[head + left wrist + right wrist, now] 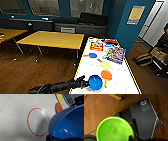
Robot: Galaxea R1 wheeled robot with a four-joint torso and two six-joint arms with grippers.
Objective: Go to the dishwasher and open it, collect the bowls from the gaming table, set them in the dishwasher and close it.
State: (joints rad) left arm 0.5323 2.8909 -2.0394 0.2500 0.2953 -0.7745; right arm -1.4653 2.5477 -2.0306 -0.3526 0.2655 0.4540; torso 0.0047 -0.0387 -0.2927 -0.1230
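Note:
The gaming table has a glossy white top and yellow sides and stands straight ahead. My left gripper reaches over its near end, shut on the rim of the blue bowl, which is tilted up. In the left wrist view the blue bowl hangs above the dotted white top beside a red ring. My right gripper is shut on the rim of the light green bowl, held over the wooden floor and my dark base. The dishwasher is out of view.
Flat orange, yellow and blue paddles lie on the white top, with colourful game boxes at its far end. A yellow-wood table stands to the left, a teal pillar to the right, and bags on the floor.

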